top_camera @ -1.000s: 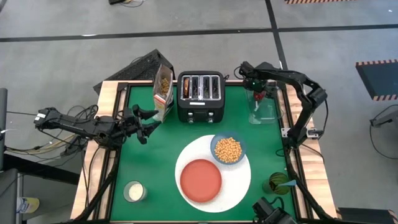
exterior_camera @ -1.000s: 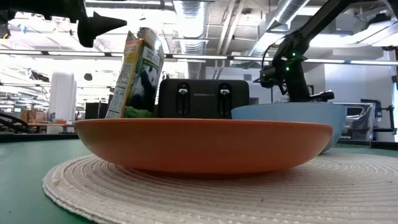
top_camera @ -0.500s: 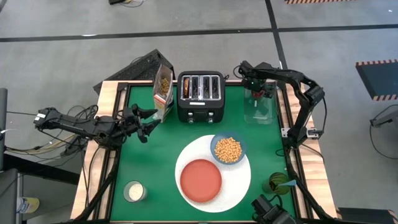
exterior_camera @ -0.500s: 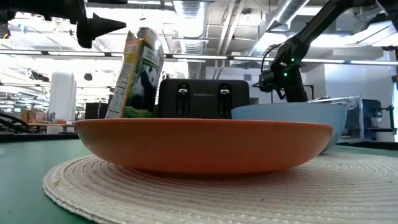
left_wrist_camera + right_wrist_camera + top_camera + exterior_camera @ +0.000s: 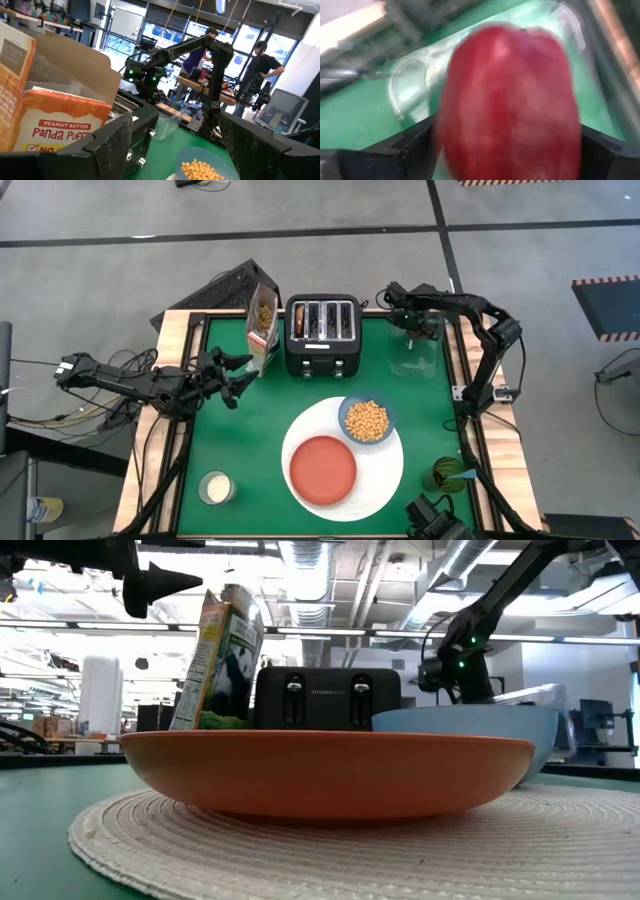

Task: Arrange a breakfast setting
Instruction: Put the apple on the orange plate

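A woven, rough-textured white placemat [image 5: 300,840] is lying under the smooth, faintly glossy red-orange plate [image 5: 325,772]. The counter [image 5: 260,430] is showing a matt green cover inside a bare wood frame [image 5: 172,340]. A clear plastic container [image 5: 410,85] is gleaming behind the glossy dark red piece [image 5: 507,110].

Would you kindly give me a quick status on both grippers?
Right gripper closing on red piece above clear container. Left gripper open, idle beside cereal box. Cereal in blue bowl; red-orange plate bare.
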`<state>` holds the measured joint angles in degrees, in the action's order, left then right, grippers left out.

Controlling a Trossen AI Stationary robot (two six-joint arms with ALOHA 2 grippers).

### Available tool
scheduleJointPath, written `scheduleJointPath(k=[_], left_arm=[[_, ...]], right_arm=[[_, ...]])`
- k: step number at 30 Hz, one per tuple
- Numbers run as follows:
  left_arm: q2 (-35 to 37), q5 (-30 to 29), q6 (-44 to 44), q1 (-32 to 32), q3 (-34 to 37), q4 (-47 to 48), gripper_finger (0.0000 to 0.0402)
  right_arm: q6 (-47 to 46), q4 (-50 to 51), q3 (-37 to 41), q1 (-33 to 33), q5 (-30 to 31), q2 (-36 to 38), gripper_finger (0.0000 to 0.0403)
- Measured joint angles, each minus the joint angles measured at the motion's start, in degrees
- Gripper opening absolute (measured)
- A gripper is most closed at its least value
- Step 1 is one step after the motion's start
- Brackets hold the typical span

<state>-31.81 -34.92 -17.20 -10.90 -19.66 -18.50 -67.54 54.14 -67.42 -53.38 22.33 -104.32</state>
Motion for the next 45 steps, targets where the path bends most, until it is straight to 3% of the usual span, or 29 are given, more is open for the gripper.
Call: scheduleJointPath(k=[8, 15, 30, 38, 45], left_arm=[[-0.01, -0.04, -0.60, 0.00, 0.00, -0.17, 0.0283], [-0.02, -0.04, -0.60, 0.00, 0.00, -0.30, 0.0283], [-0.02, -0.51, -0.60, 0.00, 0.00, -0.46, 0.0283], [-0.02, -1.27, -0.59, 0.00, 0.00, -0.38, 0.0283], [-0.01, -1.55, 0.29, 0.00, 0.00, -0.12, 0.0283]], right_arm=[[0.08, -1.01, 1.47, -0.09, -1.42, 0.53, 0.0322], [1.20, -0.55, 1.73, -0.13, -1.14, 2.78, 0.0315], [11.50, 1.32, 1.64, 2.06, -1.05, 18.63, 0.0313], [19.58, -1.32, 1.58, 12.70, -6.37, 34.02, 0.0316], [17.91, -8.23, 1.58, 32.70, -9.03, 42.82, 0.0317]])
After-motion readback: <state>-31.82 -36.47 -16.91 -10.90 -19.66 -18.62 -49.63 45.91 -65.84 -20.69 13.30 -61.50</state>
